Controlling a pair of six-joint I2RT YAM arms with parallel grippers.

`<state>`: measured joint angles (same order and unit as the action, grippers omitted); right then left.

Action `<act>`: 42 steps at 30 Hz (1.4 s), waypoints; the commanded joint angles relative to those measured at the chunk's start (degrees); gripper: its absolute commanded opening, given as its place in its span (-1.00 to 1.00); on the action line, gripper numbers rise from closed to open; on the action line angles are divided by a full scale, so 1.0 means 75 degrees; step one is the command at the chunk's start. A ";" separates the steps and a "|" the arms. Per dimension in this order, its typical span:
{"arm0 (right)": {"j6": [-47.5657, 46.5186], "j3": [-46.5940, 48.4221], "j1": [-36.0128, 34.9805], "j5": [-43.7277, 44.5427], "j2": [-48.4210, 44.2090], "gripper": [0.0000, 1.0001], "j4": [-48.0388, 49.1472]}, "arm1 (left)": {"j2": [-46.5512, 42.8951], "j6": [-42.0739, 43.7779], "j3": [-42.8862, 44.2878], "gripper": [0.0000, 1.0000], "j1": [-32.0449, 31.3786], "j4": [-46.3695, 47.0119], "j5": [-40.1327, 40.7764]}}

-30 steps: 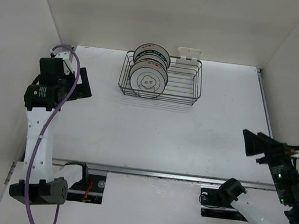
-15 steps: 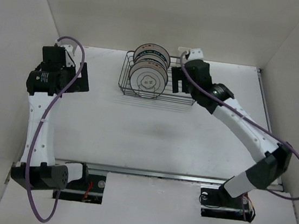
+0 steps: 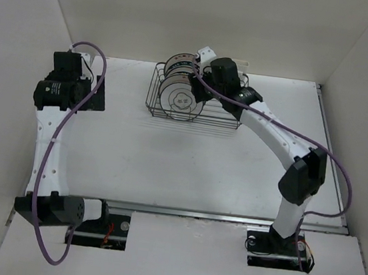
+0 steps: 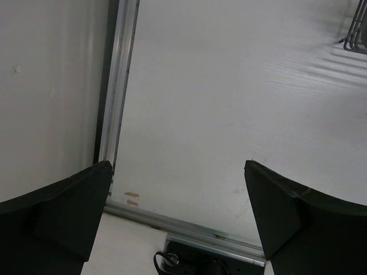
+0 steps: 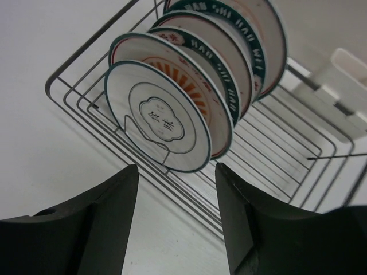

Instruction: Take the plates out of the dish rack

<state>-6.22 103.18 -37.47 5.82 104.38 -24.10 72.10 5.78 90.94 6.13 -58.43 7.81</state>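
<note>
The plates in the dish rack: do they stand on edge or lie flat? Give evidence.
On edge: the plates stand in a row inside the dish rack, round faces towards the right wrist camera.

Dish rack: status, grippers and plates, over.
Left gripper open, away at left. Right gripper open, poised before the front plate. Six plates upright in dish rack, none out. Nothing between.

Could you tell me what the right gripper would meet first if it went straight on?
Most likely the frontmost small white plate with a black flower outline, upright in the dark wire dish rack, though its near wire may come first.
</note>
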 commanded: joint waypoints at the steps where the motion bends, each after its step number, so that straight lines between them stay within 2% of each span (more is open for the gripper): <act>1: -0.0237 0.0527 0.0227 -0.0939 0.0834 0.24 0.0272 | 0.0195 0.0049 0.0496 1.00 0.0050 0.0010 0.0071; 9: -0.0086 0.1395 0.0636 -0.1374 0.1961 0.26 0.0354 | 0.0734 -0.0021 0.0589 1.00 0.0050 0.0092 0.0282; 16: -0.0085 0.1466 0.0637 -0.1363 0.2594 0.26 0.0354 | 0.1296 -0.0021 0.0894 1.00 0.0050 0.0022 0.0282; 17: -0.0015 0.1466 0.0637 -0.1363 0.2595 0.14 0.0354 | 0.1367 -0.0021 0.0895 1.00 0.0050 0.0022 0.0282; 20: -0.0015 0.1618 0.0637 -0.1455 0.2770 0.00 0.0354 | 0.1368 -0.0021 0.0964 1.00 0.0050 0.0022 0.0282; 23: -0.0096 0.1618 0.0637 -0.1550 0.2770 0.00 0.0354 | 0.1438 -0.0021 0.0965 1.00 0.0050 0.0022 0.0212; 25: -0.0166 0.1618 0.0789 -0.1725 0.2770 -0.11 0.0354 | 0.1368 -0.0021 0.0883 1.00 -0.0020 0.0022 0.0305; 26: -0.0167 0.1618 0.0789 -0.1842 0.2770 -0.20 0.0354 | 0.1368 -0.0021 0.0802 1.00 -0.0021 0.0022 0.0306; 27: -0.0167 0.1618 0.0882 -0.1947 0.2770 -0.47 0.0354 | 0.1298 -0.0021 0.0801 1.00 -0.0021 0.0022 0.0375; 28: -0.0167 0.1688 0.0953 -0.2099 0.2770 -0.63 0.0354 | 0.1216 -0.0021 0.0731 1.00 -0.0090 0.0022 0.0376; 31: -0.0342 0.1689 0.0954 -0.2101 0.2584 -1.00 0.0354 | 0.1006 -0.0021 0.0591 1.00 -0.0231 0.0022 0.0598; 37: -0.0904 0.1677 0.0954 -0.2031 0.1670 -1.00 0.0283 | 0.0537 0.0049 0.0251 1.00 -0.0325 0.0022 0.0506; 42: -0.1233 0.1222 0.0954 -0.1330 0.0407 -1.00 0.0785 | 0.0302 0.0119 0.0168 1.00 -0.0325 0.0092 -0.0033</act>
<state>-15.70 111.87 -30.76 -9.39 119.59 -24.32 76.38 5.78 92.92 3.77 -58.33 9.93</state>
